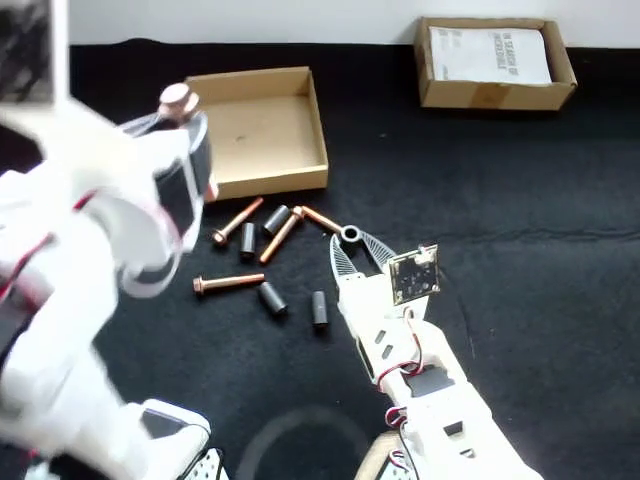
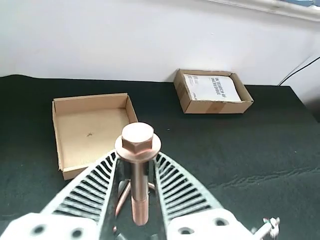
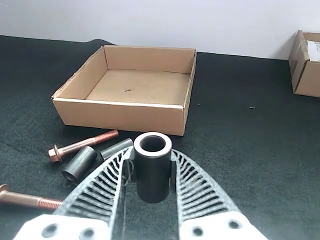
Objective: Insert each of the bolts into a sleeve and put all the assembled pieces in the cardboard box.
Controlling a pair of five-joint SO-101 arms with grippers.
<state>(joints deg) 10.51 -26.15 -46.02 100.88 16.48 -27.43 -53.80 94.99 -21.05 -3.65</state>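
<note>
**High view.** My left arm is a white blur at the table's near left. My left gripper is up beside the cardboard box, closed on a copper bolt with its head on top. My right gripper pinches a dark sleeve over the black table, next to the loose bolts and loose sleeves in front of the box. A second box far back holds a white sheet; its dark print is too small to make out.

**Left wrist view.** My fingers are only slightly apart and clamp the bolt's shank. The bolt stands upright with its hex head above the fingertips. Beyond it lies the cardboard box, and further off the second box with its printed sheet.

**Right wrist view.** My fingers are closed narrowly on the sleeve, which stands upright with its bore open on top. The cardboard box lies just beyond. One loose bolt and the second box are cut off at the edges.
</note>
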